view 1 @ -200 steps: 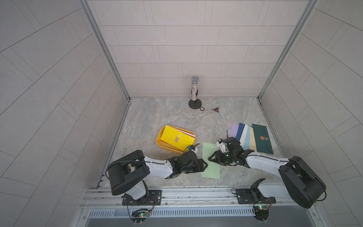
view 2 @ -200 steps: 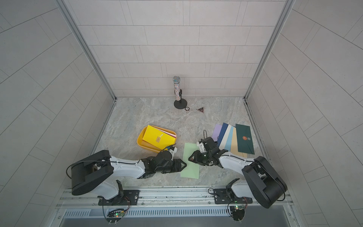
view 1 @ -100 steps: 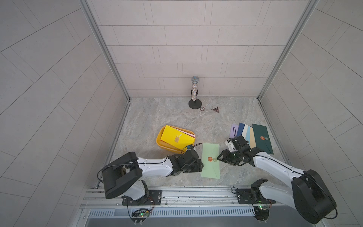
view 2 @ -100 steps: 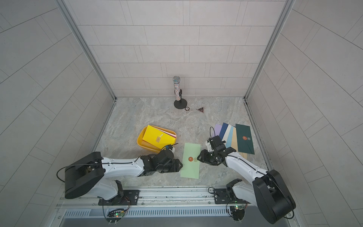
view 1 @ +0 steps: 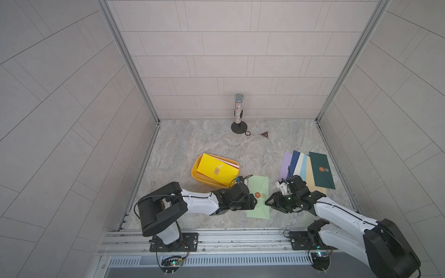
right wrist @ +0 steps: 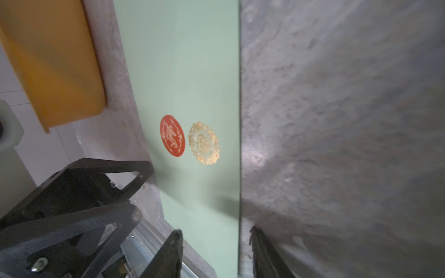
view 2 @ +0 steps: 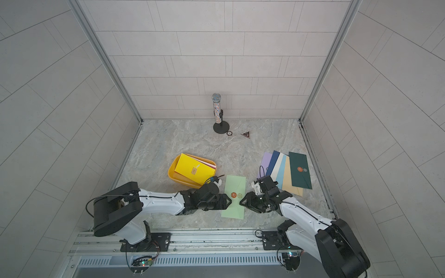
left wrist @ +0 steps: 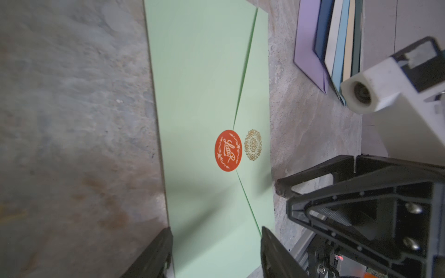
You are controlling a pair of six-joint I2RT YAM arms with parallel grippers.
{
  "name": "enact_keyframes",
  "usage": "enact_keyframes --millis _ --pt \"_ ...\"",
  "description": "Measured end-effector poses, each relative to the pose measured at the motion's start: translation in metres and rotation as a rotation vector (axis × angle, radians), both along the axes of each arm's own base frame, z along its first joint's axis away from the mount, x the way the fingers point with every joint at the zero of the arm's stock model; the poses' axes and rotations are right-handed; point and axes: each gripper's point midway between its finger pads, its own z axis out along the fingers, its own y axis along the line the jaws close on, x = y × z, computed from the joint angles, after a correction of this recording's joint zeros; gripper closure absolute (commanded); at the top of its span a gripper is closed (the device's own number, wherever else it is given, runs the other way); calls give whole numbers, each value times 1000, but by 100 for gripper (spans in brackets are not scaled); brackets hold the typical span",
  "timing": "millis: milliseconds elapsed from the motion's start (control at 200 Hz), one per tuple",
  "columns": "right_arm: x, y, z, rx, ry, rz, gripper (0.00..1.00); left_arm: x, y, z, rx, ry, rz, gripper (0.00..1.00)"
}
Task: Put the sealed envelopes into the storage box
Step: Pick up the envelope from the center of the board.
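Observation:
A light green sealed envelope (view 1: 258,196) lies flat near the front, with a red and a gold sticker on it. My left gripper (view 1: 253,201) is open at its left edge, and green paper (left wrist: 212,168) shows past its fingers (left wrist: 166,243). My right gripper (view 1: 267,203) is open at the right edge, low over the table; its wrist view shows the envelope (right wrist: 187,72) ahead. The yellow storage box (view 1: 195,175) holds a yellow envelope (view 1: 216,168) over a pink one (view 1: 234,164). Several more envelopes, lilac (view 1: 285,166) to dark green (view 1: 321,169), are fanned out at the right.
A glittery microphone on a black stand (view 1: 238,113) rises at the back, with a small round chip (view 1: 248,132) and a dark triangular piece (view 1: 265,134) beside it. The metal rail (view 1: 240,238) runs along the front edge. Tiled walls close in three sides.
My right gripper has drawn back off the green envelope to its right edge, uncovering the stickers, and its jaws have widened a little. The left gripper and the envelope have barely moved.

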Motion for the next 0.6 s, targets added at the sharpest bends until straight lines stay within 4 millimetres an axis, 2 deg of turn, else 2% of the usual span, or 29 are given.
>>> enact_keyframes --millis 165,320,600 --pt "3 16 6 111 34 -19 50 0 -1 0 -2 -1 3 37" --pt "3 16 10 133 53 -56 49 0 -1 0 -3 0 7 37" --pt "13 18 29 222 24 -155 49 1 -1 0 -8 3 18 36"
